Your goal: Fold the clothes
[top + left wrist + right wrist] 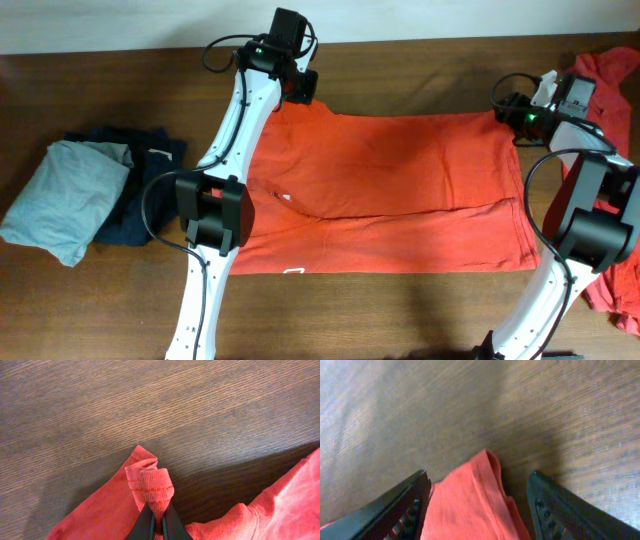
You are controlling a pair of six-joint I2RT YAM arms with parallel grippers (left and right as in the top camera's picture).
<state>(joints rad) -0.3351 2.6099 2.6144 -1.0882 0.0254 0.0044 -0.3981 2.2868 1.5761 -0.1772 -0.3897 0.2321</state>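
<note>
Nearest, the left claw [159, 510] was clamped on the shirt's [400, 190] 11 o'clock corner while the right claw [479, 480] stood apart, straddling its 2 o'clock corner, the shirt spread mid-surface [400, 310], so pulling before the right closed would likely skew the cloth.

T-shirt [400, 190] lies on table [400, 310] (folded garments [70, 195] to its left).

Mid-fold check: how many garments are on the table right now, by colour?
Orange-red: 2, the spread T-shirt and a crumpled heap at the right edge (the number of pieces in it cannot be told)
Light grey: 1, the folded grey garment
Dark navy: 1, the folded navy garment
Total: 4
</note>
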